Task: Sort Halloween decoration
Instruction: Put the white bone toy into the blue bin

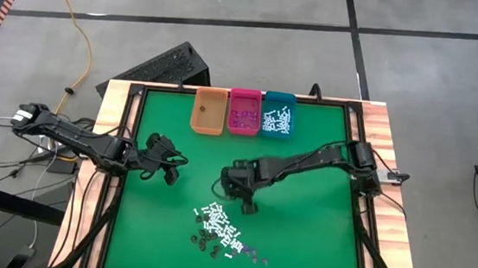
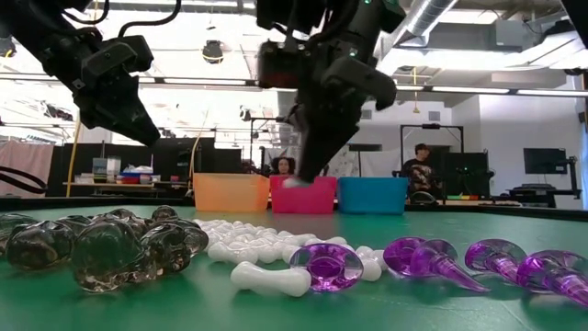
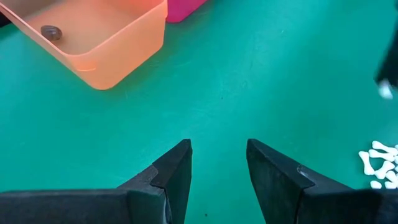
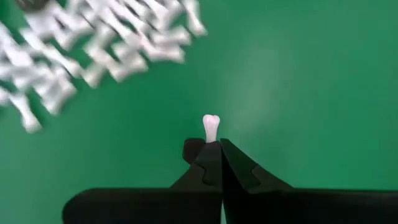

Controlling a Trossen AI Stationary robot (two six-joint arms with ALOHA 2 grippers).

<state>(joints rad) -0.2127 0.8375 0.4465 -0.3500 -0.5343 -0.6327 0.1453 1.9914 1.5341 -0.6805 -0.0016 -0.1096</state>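
Observation:
The Halloween decoration lies in a loose pile (image 1: 218, 228) near the table's front: white bone-shaped sticks (image 2: 266, 276), purple bits (image 2: 441, 259) and dark bits (image 2: 101, 248). My right gripper (image 4: 219, 149) hangs above the green mat just beyond the pile, shut on one white bone (image 4: 211, 126). My left gripper (image 3: 219, 155) hovers open over bare mat at the table's left (image 1: 170, 176), with nothing between its fingers. My right gripper pinches the white bone's upper end between its two fingertips. The fingers come from above, slanting down. The bone sticks out past the tips in line with them, its knobbed free end (image 4: 211, 119) clear of the mat.
Three bins stand side by side at the far edge: orange (image 1: 208, 111) with one dark bit (image 3: 51, 32) inside, pink (image 1: 244, 111) with purple bits, teal (image 1: 277, 114) with white sticks. Bare green mat lies between the pile and the bins. People show in the room behind (image 2: 421, 161).

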